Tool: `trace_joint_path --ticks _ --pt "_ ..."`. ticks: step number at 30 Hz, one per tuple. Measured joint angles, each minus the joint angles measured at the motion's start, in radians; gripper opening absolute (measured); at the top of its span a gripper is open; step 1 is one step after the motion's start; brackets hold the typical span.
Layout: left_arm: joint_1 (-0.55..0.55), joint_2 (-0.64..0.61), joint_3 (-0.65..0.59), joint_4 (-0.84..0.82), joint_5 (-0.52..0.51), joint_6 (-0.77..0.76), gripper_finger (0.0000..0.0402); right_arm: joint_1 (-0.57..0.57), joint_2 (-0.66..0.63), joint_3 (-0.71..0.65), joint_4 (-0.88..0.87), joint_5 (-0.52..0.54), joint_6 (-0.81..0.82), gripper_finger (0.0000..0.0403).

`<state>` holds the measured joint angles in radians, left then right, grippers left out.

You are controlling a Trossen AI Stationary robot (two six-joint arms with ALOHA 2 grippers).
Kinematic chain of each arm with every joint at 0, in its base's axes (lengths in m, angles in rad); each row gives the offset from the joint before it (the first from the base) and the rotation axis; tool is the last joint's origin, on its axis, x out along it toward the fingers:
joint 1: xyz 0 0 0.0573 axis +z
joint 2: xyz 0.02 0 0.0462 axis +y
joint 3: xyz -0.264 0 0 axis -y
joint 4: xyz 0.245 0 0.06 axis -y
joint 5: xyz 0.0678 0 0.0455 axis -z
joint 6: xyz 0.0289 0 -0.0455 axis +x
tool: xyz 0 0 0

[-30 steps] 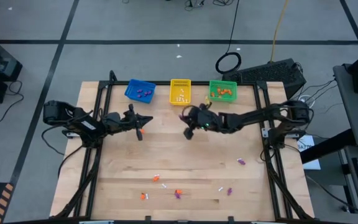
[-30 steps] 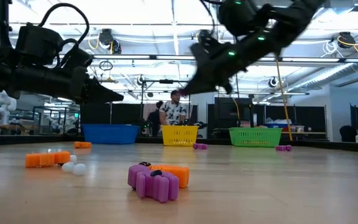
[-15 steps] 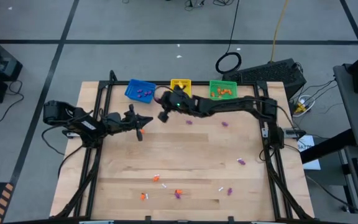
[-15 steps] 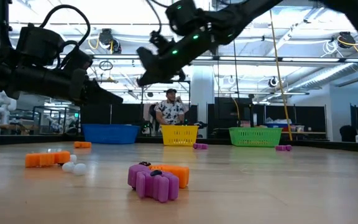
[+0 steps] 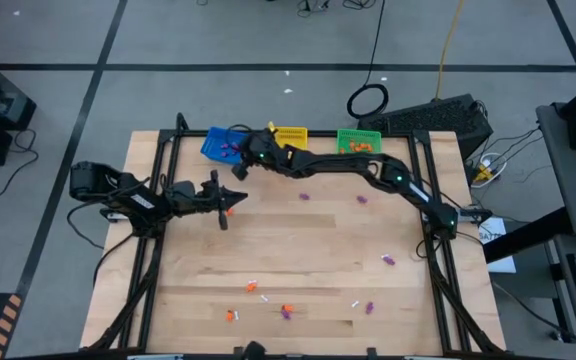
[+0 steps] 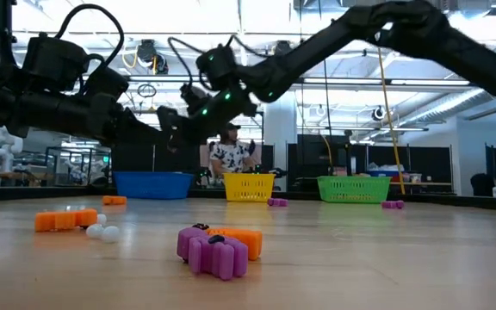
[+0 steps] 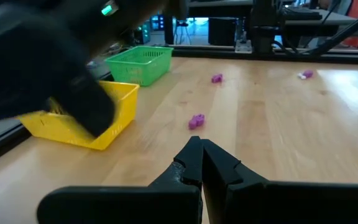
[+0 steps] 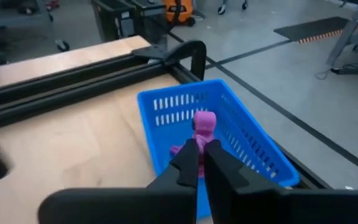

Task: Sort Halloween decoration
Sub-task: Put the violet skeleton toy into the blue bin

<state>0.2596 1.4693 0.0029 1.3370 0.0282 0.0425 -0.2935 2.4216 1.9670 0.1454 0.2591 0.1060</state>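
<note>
Risk comes first on the left side of the table. The left gripper (image 5: 230,207) waits there with its fingers pressed together on nothing, low over the wood and near the blue basket (image 5: 224,146). The right arm reaches clear across toward that same corner, so the two arms are close and a careless sweep could knock them together.

At the blue basket the right gripper (image 5: 240,170) hovers just by the near rim with its jaws closed. In the right wrist view a purple trinket (image 8: 204,122) shows just past the fingertips, but I cannot tell whether it is pinched or already lying in the basket. If it is pinched and let go too near the rim, it could bounce back onto the wood.

Further right stand the yellow basket (image 5: 291,135) and the green basket (image 5: 359,144), each with pieces in it. Two purple pieces (image 5: 304,196) lie on the open wood in front of them, another (image 5: 389,260) sits near the right edge, and a scatter of orange, white and purple decorations (image 5: 286,311) stays near the front edge, far from any basket.

The right arm is stretched long and low from its base on the right, its wrist angled toward the back left corner. The left arm is folded in, pointing rightward
</note>
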Motion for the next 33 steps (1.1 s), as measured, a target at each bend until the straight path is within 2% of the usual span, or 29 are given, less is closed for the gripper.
trace_joint_path --ticks 6,15,26,33 --pt "0.0 0.0 0.0 -0.004 0.006 0.001 0.0002 -0.015 0.081 0.08 -0.007 0.0 0.044 0.0004" --pt "0.0 0.0 0.0 -0.007 0.006 0.018 0.0002 -0.036 0.097 0.086 -0.026 -0.002 0.073 0.0009" --pt "0.0 0.0 0.0 -0.007 0.006 0.018 0.0002 -0.037 0.097 0.086 -0.048 -0.002 0.073 0.0099" --pt "0.0 0.0 0.0 -0.006 0.006 0.018 0.0002 -0.037 0.084 0.085 -0.08 -0.003 0.04 0.0122"
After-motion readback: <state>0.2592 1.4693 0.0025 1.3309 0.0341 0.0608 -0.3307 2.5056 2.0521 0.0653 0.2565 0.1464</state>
